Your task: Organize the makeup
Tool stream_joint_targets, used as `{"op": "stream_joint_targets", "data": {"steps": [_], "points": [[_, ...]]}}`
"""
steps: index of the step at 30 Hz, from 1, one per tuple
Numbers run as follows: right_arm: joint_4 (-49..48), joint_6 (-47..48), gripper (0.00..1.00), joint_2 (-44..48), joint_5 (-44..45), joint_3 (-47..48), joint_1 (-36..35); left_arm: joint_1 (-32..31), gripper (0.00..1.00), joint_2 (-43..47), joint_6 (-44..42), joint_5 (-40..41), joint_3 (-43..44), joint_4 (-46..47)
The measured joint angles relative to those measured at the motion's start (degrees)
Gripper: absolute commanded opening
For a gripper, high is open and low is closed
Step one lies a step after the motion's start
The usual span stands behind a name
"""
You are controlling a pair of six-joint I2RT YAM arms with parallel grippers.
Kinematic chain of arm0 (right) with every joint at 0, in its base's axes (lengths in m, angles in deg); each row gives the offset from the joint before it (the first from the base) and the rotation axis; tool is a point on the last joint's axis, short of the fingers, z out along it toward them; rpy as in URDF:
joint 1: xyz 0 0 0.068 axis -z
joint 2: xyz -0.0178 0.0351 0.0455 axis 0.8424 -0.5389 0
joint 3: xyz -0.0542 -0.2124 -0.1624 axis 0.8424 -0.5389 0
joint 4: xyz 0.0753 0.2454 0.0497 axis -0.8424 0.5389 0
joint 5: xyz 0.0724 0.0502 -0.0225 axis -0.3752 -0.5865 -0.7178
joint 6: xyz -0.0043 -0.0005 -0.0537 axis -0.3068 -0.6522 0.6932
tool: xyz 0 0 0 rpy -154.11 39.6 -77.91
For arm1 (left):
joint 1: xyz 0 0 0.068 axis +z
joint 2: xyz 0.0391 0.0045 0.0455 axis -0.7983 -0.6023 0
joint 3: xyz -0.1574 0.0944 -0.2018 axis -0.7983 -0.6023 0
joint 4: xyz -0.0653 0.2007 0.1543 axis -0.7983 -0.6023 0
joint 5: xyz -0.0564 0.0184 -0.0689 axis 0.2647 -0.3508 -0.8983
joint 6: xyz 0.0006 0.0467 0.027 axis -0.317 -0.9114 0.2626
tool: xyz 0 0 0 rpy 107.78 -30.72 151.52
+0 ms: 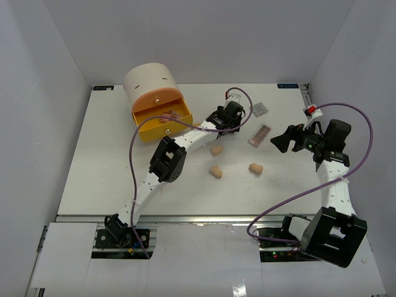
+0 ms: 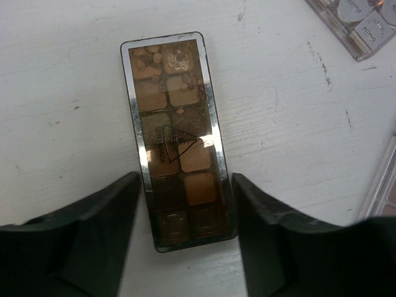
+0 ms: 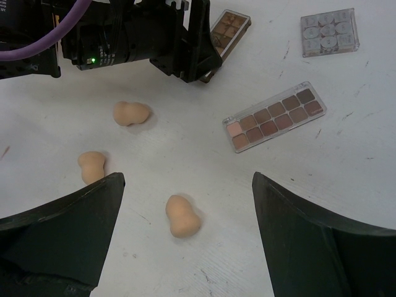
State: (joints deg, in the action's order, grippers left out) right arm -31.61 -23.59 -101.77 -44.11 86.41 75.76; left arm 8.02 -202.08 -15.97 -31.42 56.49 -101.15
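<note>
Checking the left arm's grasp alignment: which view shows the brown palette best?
Left wrist: the brown palette shows whole and close, between the fingers of the left gripper. Right wrist shows only its far end past that gripper; the top view loses it under the gripper.

Brown eyeshadow palette flat on white table, near end between the fingers of the tool

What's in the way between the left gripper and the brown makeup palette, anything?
Nothing I can see. The left gripper has one finger on each side of the brown eyeshadow palette, which lies flat on the white table. I cannot tell whether the fingers touch it.
</note>
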Motion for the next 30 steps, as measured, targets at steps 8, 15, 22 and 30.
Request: {"op": "stream_joint_targets", "data": {"steps": [8, 15, 22, 30], "points": [[0.0, 0.0, 0.90, 0.0, -0.2, 0.0, 0.6, 0.0, 0.43, 0.3, -0.1, -0.2, -1.3, 1.8], [-0.1, 0.0, 0.90, 0.0, -0.4, -0.1, 0.8, 0.0, 0.33, 4.3, -0.8, -1.9, -7.3, 2.5], [-0.4, 0.2, 0.90, 0.0, -1.1, -0.9, 0.8, -0.3, 0.28, 19.4, -6.0, -9.0, -21.6, 3.7], [-1.0, 0.5, 0.90, -0.1, -1.7, -1.0, 0.8, -1.4, 0.30, 45.7, -14.3, -16.1, -34.1, 7.3]]}}
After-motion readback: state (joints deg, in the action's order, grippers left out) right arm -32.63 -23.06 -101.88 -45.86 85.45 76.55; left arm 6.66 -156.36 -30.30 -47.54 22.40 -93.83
